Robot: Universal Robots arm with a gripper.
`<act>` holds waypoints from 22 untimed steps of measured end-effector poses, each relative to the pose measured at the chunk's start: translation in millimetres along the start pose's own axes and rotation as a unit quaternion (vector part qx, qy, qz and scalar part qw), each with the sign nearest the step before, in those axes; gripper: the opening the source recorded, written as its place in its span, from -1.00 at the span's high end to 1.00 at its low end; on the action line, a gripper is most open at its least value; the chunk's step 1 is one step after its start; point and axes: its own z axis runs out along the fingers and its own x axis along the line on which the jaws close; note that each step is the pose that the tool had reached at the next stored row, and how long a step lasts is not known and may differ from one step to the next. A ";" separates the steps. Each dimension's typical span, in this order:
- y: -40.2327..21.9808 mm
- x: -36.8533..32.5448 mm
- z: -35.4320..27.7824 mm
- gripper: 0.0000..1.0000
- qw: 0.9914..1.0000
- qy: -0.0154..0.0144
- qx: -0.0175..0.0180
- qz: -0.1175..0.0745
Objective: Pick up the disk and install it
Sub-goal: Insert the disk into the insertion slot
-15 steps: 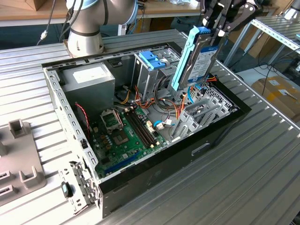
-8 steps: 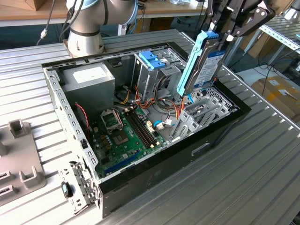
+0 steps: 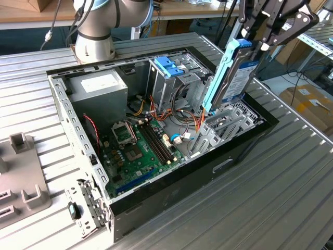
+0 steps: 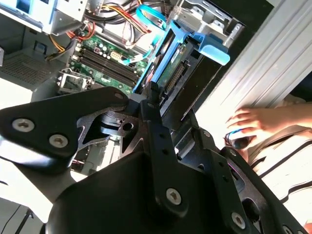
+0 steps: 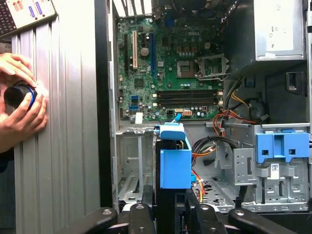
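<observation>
Exterior view puts your gripper (image 3: 266,32) over the exterior view's right end of the open computer case (image 3: 177,179), its fingers closed tight on the upper end of the disk (image 3: 234,73). The disk hangs steeply tilted in its blue carrier, with its lower end down at the empty drive bay (image 3: 229,122). You cannot tell whether it touches the metal there.

The tilt is probably your main risk. If the carrier meets the bay rails at an angle, it could jam or scrape rather than slide. Because you hold only 1 end, a snag at the far end could lever the disk (image 5: 174,165) in the grip.

Orange and red cables (image 3: 195,122) lie just beside the bay, and a low corner could catch or pinch them.

A person's hand (image 5: 22,102) rests on the table beside the case wall in the first wrist view, so a wide sideways correction could swing toward it.
</observation>
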 end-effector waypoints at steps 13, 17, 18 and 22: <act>-4.6 12.4 7.3 0.30 1.000 0.000 0.000 0.000; -6.6 12.4 7.6 0.30 1.000 0.000 0.000 0.000; -7.4 12.3 7.5 0.30 1.000 0.000 0.000 0.000; -8.4 12.1 9.6 0.30 1.000 0.000 0.000 0.000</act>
